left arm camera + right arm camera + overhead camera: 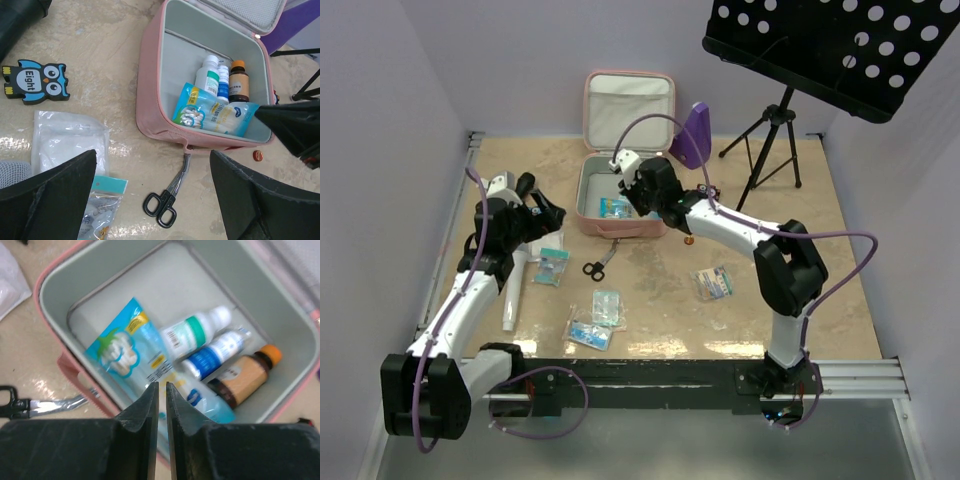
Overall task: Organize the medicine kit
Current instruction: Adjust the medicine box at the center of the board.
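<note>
Kit (620, 229) stands open at the table's far middle, lid upright. Inside, side by side, lie a swab packet (125, 352), a white bottle (192, 332), a blue-label bottle (220, 352) and an amber bottle (247, 375). Right claw (161, 387) hangs over the kit's near wall, above the packet, fingers pinched almost together with nothing between them. Scissors (172, 189) lie just outside the front wall. More packets (607, 307) and a white tube (515, 285) are scattered nearer the arms. Left claw (153, 155) hovers over the left side, spread wide and empty, with a gauze bag (70, 140) beneath it. Filling looks partway done, and the step in hand is likely nudging the packet into place. The next move probably calls for the right arm to lift clear, open its fingers and settle squarely on a loose item such as the scissors.
</note>
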You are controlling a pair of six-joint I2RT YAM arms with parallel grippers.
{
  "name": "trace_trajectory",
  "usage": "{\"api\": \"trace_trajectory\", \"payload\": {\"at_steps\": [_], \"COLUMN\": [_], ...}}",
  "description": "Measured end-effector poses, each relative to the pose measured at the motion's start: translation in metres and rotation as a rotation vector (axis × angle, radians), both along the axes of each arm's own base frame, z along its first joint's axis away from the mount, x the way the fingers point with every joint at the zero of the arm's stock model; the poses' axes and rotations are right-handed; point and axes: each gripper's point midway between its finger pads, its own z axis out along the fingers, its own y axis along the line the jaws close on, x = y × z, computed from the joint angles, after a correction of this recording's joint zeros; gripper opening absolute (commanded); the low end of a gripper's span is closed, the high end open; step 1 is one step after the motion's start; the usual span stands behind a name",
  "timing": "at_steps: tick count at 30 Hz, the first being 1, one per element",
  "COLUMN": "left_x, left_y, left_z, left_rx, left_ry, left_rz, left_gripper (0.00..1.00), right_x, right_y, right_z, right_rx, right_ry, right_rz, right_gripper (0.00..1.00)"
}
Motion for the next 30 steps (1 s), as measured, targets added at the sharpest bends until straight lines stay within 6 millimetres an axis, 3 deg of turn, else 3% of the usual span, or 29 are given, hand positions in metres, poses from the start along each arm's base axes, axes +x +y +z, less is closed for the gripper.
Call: {"api": "trace_trajectory", "payload": {"at_steps": [3, 9, 19, 30], "left_x": [0.001, 0.000, -0.003, -0.003], "left_y": [-0.001, -0.004, -0.005, -0.009], "left_z": [-0.003, -0.005, -0.010, -0.008], "left_rx": [-0.012, -0.019, -0.023, -0.032], "left_ry": [0.013, 0.017, 0.030, 0.023], "left_rz": [0.002, -0.011, -0.021, -0.040], "left_gripper": [1.00, 1.00, 1.00, 1.00], "right_x": [-0.020, -0.039, -0.039, -0.075], "right_y": [0.004, 0.018, 0.013, -0.001], "right_z": [-0.025, -0.047, -0.054, -0.054], "right_rx": [-0.017, -0.019, 0.036, 0.068], "right_ry": [0.062, 0.118, 0.111, 0.153], "right_rz": [0.005, 0.010, -0.067, -0.080], "right_gripper": [0.17, 0.25, 0.25, 0.24]}}
